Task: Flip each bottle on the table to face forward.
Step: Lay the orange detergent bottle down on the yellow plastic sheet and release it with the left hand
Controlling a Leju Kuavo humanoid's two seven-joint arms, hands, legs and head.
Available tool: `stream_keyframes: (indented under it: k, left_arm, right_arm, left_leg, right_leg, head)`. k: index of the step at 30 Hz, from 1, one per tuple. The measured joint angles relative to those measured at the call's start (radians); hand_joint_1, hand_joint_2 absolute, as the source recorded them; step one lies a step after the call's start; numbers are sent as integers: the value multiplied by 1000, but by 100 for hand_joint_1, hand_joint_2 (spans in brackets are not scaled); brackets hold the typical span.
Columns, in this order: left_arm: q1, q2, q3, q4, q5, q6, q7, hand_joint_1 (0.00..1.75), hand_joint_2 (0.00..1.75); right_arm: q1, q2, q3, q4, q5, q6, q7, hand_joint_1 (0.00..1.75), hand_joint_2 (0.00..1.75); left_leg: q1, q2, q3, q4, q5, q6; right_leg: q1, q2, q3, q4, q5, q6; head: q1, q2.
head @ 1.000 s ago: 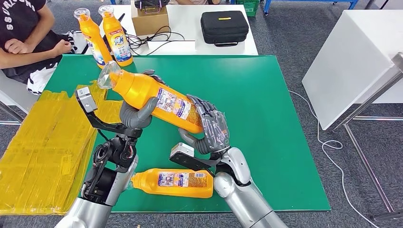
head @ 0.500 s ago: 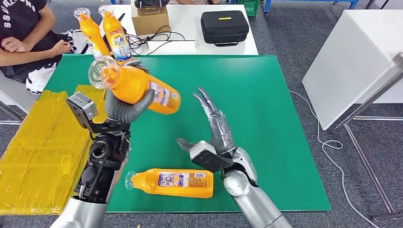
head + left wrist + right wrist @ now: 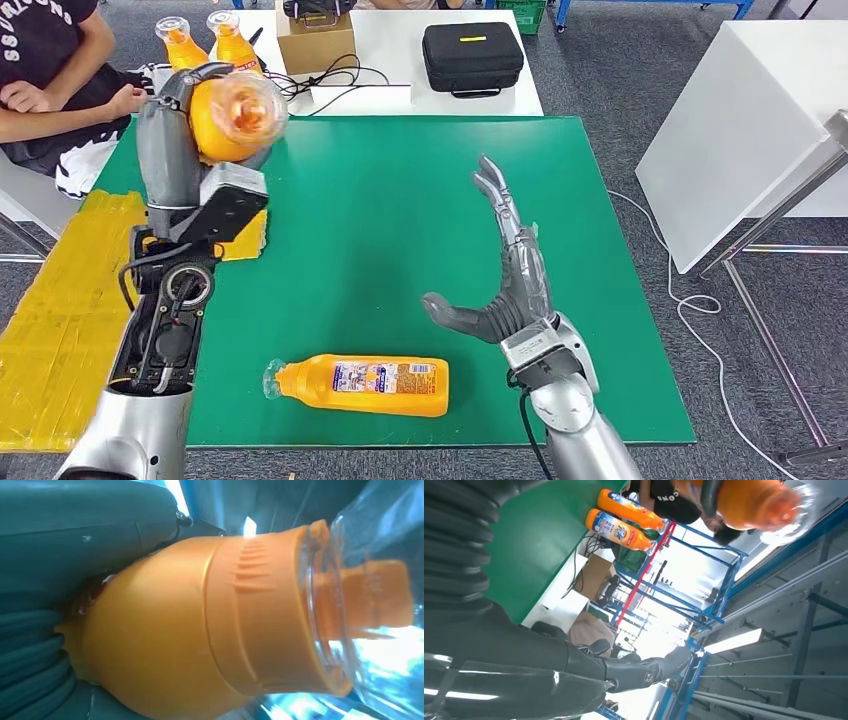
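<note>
My left hand (image 3: 168, 150) grips an orange bottle (image 3: 232, 118), raised over the back left of the green mat (image 3: 400, 200), its clear cap pointing at the head camera. In the left wrist view the bottle's orange neck (image 3: 200, 630) and clear cap (image 3: 370, 605) sit against my hand (image 3: 75, 540). My right hand (image 3: 510, 275) hovers open over the mat's right half, fingers spread and holding nothing. A second orange bottle (image 3: 360, 384) lies on its side near the front edge, cap to the left. Two more bottles (image 3: 172, 42) (image 3: 228, 32) stand upright behind the held one.
A person (image 3: 50, 70) sits at the back left beside the mat. Yellow taped sheeting (image 3: 70, 320) covers the table left of the mat. Behind are a cardboard box (image 3: 315, 40), cables and a black case (image 3: 472, 55). A white table (image 3: 740, 130) stands to the right.
My right hand let go of the bottle's base and moved right, fingers spread. My left hand carried the bottle up and back to the left, turning its cap toward the camera.
</note>
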Motion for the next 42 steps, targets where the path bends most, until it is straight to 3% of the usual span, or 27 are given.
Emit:
stream_keyframes:
  k: [3, 6, 10, 14, 19, 26, 31, 42]
  left_arm:
    - [-9, 16, -6, 5, -110, 20, 42, 175, 175]
    - [-25, 38, -12, 18, -336, 1, 143, 175, 175]
    - [-62, 93, -35, 78, -610, -130, 306, 175, 175]
    - [-103, 150, -96, 170, -652, -243, 396, 175, 175]
    - [-142, 180, -138, 304, -659, -333, 416, 175, 175]
    - [-191, 195, -137, 504, -660, -372, 380, 175, 175]
    - [-231, 203, -105, 680, -660, -350, 354, 175, 175]
    - [-255, 208, -87, 799, -660, -339, 349, 175, 175]
  right_arm:
    - [4, -5, -3, -9, 0, 1, -1, 0, 175]
    - [4, -8, -7, -13, -1, 3, 1, 0, 175]
    - [3, -9, -8, -14, -6, 8, 7, 0, 175]
    - [1, -5, -8, -12, -2, 13, 10, 0, 175]
    - [-8, 6, -8, -2, 15, 23, 24, 0, 175]
    - [-29, 24, -9, 17, 30, 35, 46, 0, 175]
    - [-38, 28, -9, 34, 34, 36, 51, 0, 175]
    - [-41, 30, -9, 53, 34, 36, 51, 0, 175]
  left_leg:
    - [0, 0, 0, 0, 0, 0]
    - [0, 0, 0, 0, 0, 0]
    - [0, 0, 0, 0, 0, 0]
    - [1, 0, 0, 0, 0, 0]
    - [0, 0, 0, 0, 0, 0]
    - [0, 0, -1, 0, 0, 0]
    - [1, 0, -1, 0, 0, 0]
    - [0, 0, -1, 0, 1, -1]
  right_leg:
    - [0, 0, 0, 0, 0, 0]
    - [0, 0, 0, 0, 0, 0]
    - [0, 0, 0, 0, 0, 0]
    - [0, 0, 0, 0, 0, 0]
    - [0, 0, 0, 1, 0, 0]
    - [0, 0, 0, 1, 0, 0]
    - [0, 0, -1, 1, 0, 0]
    - [0, 0, -1, 1, 0, 0]
  head:
    - [0, 0]
    - [0, 0]
    - [0, 0]
    - [0, 0]
    - [0, 0]
    - [0, 0]
    - [0, 0]
    - [0, 0]
